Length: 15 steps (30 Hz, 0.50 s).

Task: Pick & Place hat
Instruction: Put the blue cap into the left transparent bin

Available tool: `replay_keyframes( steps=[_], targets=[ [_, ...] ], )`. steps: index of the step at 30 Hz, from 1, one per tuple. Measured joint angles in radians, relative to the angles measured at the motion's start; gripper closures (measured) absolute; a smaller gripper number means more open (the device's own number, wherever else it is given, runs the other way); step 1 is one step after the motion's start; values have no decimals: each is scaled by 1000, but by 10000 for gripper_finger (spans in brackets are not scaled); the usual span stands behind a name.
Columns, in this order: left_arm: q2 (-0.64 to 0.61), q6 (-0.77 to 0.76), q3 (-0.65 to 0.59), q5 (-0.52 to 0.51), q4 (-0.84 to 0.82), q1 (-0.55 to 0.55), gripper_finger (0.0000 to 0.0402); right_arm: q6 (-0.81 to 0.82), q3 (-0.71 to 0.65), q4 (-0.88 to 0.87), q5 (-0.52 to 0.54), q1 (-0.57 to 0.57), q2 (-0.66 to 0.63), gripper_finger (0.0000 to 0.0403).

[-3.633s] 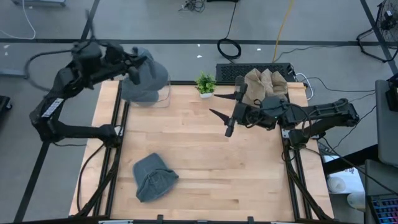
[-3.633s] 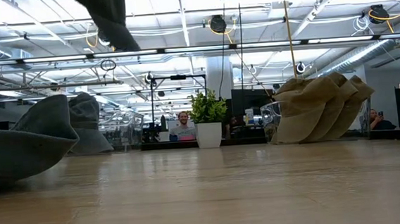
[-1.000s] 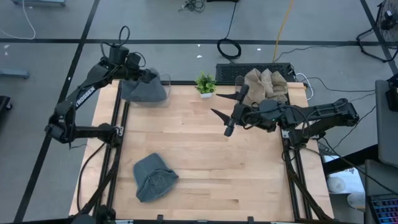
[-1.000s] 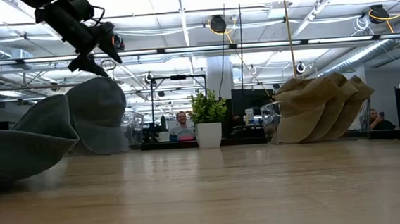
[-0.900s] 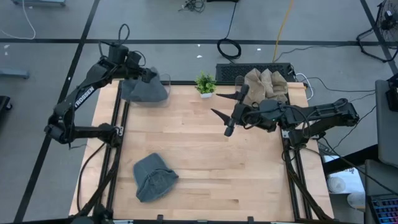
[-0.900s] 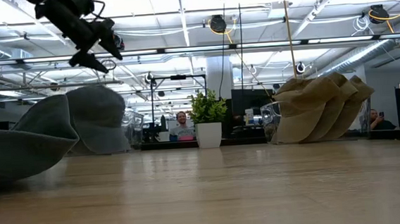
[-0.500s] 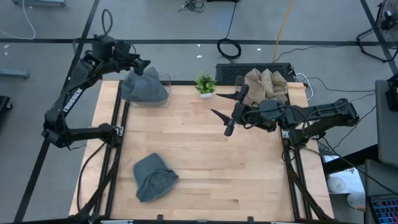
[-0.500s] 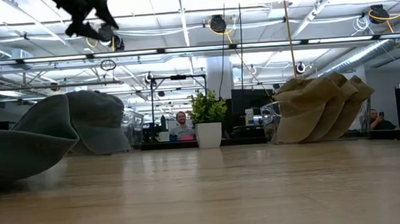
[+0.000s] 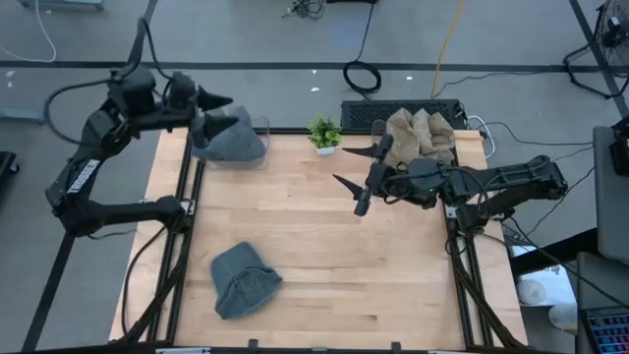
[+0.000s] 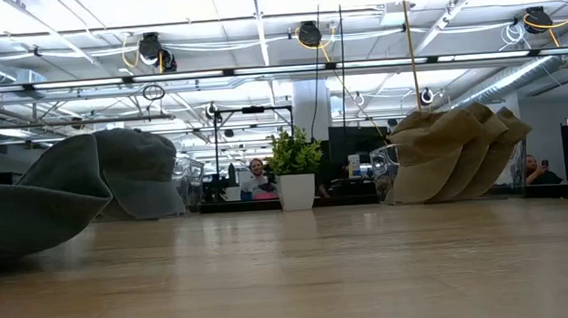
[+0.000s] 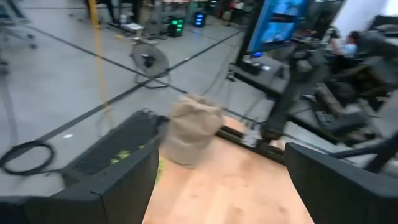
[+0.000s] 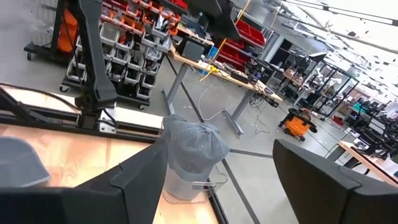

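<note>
Your left hand (image 9: 218,111) hangs wide open well above the grey hat (image 9: 234,141) on its stand; come down carelessly and you could knock that hat off.

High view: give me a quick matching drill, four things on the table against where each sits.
Things:
1. grey hat on the stand
2. loose grey hat
3. tan hats
4. potted plant

Places:
A. far edge, middle
B. far right corner
C. near left, flat on the wood
D. far left corner

Pairs: 1-D, 2-C, 3-B, 4-A
</note>
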Motion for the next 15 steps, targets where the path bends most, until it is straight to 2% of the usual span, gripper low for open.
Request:
replay_keyframes(
  steps=[9,15],
  targets=[
    [-34,-188,0,-55,34,-248,46,0,0,-23,0,0,0,125],
    [-19,-209,0,-158,30,-429,46,0,0,-23,0,0,0,125]
  ],
)
